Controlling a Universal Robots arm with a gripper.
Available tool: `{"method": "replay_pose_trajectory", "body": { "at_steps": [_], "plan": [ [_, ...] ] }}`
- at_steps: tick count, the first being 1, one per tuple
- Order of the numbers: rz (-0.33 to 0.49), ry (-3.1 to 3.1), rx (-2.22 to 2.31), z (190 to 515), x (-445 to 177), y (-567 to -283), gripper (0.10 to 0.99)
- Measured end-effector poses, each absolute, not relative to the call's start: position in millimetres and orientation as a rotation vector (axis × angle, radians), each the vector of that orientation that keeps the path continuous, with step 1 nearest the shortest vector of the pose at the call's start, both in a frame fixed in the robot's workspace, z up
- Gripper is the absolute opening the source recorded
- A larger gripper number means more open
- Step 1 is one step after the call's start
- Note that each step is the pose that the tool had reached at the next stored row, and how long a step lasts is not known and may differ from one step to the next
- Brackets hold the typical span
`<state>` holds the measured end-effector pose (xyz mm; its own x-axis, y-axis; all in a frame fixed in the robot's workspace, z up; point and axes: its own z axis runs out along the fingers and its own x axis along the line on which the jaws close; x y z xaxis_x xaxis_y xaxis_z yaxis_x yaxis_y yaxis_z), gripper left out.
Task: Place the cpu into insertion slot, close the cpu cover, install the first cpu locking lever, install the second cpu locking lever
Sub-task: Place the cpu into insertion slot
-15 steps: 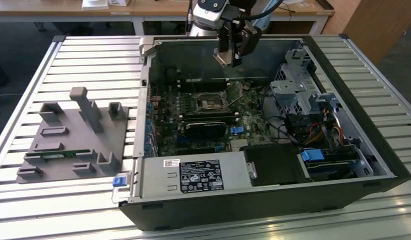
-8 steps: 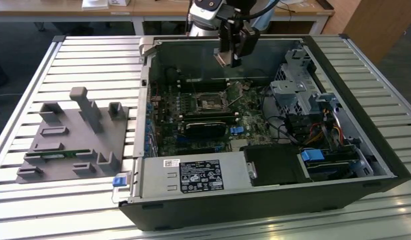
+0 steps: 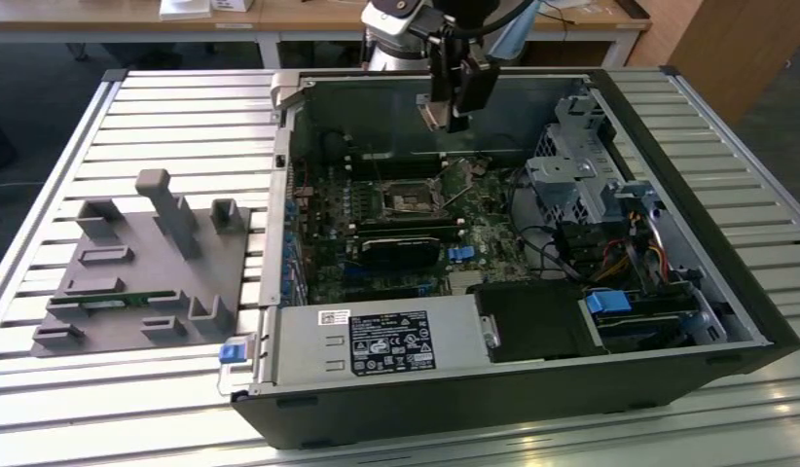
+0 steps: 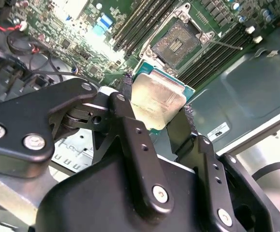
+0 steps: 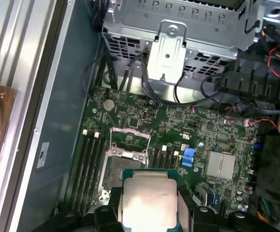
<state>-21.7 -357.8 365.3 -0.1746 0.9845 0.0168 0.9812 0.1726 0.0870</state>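
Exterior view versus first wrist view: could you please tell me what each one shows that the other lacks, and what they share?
The exterior view adds the grey fixture block on the slatted table and the labelled power supply. The first wrist view adds the cpu, silver top up, gripped by the tool above the motherboard. Both show the empty insertion slot.

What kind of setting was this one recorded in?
Probably a robotics lab or workshop bench: an open desktop computer case lies on a slatted metal table, with a grey holding fixture beside it and wooden desks behind. The gripper holds the cpu.
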Motion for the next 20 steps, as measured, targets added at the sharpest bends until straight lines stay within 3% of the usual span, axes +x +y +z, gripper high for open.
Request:
{"method": "replay_pose_trajectory", "body": {
  "at_steps": [20],
  "plan": [
    [0.118, 2.296, 2.073, 362.7, -22.1, -357.7, 0.537]
  ]
}}
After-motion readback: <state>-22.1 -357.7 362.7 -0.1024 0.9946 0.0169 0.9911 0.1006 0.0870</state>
